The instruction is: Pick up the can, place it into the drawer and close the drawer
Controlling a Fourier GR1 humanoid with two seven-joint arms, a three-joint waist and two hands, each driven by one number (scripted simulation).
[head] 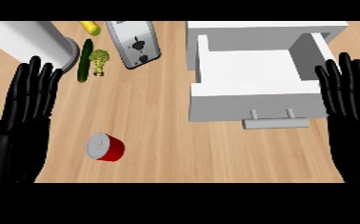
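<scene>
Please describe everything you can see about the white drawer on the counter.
The white box-shaped drawer stands pulled open at the right of the wooden counter. Its inside looks empty. On its front panel sits a grey bar handle on two short posts, pointing toward the robot. Behind it is the white cabinet body it slides out of. The surface looks smooth and matte. The open black right hand shows right beside its right wall; contact cannot be told.

A light wooden counter [175, 137] fills the view under even, soft light.
</scene>
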